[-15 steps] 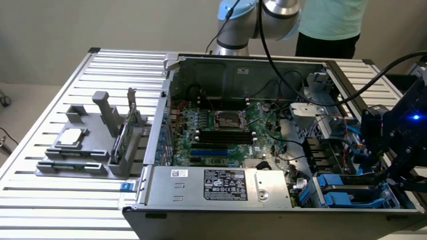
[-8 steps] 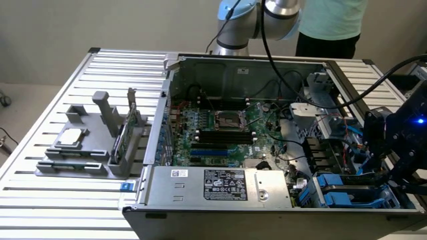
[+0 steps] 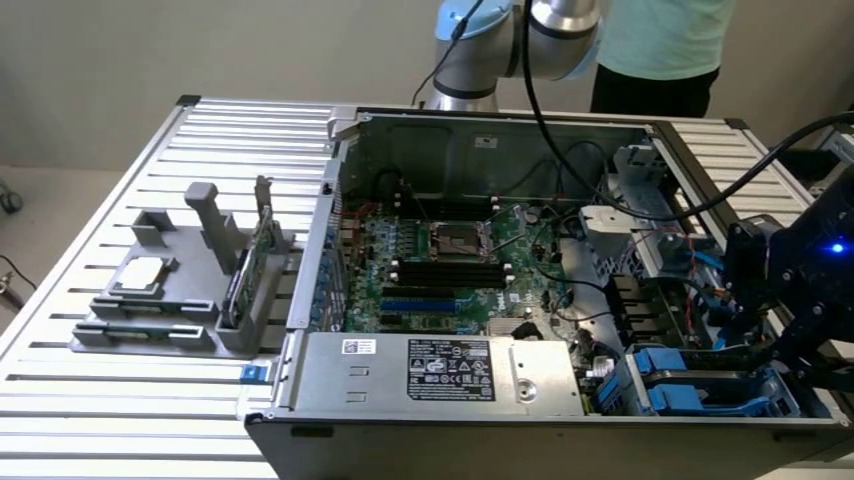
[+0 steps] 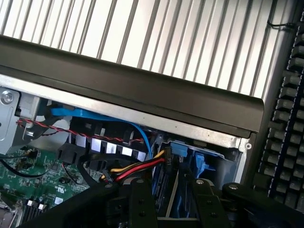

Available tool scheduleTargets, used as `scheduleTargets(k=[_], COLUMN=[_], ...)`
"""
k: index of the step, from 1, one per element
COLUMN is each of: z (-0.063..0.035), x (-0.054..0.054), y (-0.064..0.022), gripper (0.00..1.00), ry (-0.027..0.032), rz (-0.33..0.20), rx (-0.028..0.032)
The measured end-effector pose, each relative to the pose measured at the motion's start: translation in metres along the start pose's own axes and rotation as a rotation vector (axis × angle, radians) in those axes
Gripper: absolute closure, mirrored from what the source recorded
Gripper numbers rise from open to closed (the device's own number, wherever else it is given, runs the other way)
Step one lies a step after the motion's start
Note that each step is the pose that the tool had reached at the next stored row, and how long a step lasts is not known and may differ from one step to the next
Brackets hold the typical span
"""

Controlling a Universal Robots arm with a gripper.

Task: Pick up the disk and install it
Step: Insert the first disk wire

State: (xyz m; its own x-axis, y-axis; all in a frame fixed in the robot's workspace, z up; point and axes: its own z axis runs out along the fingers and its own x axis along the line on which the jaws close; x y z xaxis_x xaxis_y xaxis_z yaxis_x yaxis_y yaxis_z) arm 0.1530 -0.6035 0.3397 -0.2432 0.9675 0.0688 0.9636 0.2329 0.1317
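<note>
In the wrist view the disk (image 4: 184, 150) stands edge-on between my two black fingers (image 4: 142, 199). It shows as a thin grey slab with its bright blue bracket at the far end. It is low in the drive bay at the case's corner, just inside the case wall (image 4: 142, 95). My gripper (image 4: 172, 184) is shut on it, one finger against each broad side. In the exterior view my gripper (image 3: 781, 348) hangs over the front corner of the open computer case (image 3: 534, 130), at that view's right, and reaches down into the bay.
Blue drive brackets (image 3: 687, 385) fill the bay beside my gripper. Red, yellow and blue cables (image 4: 137, 167) run close to the disk. The motherboard (image 3: 441, 270) and power supply (image 3: 441, 372) lie in the case. A grey fixture (image 3: 174, 300) holds a chip and a green card. A keyboard (image 4: 285, 123) lies outside the case, and a person (image 3: 661, 50) stands behind the table.
</note>
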Motion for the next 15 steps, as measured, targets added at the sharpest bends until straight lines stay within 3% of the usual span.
scheduleTargets(k=[9,12,15], z=[0.0017,0.0018,0.0018], x=[-0.0004,-0.0004,-0.0005], y=[0.0009,0.0010,0.0011], gripper=[0.64,0.80,0.83], ry=[0.0190,0.0223,0.0239], rz=[0.002,0.003,0.004], rx=[-0.0018,-0.0004,0.0040])
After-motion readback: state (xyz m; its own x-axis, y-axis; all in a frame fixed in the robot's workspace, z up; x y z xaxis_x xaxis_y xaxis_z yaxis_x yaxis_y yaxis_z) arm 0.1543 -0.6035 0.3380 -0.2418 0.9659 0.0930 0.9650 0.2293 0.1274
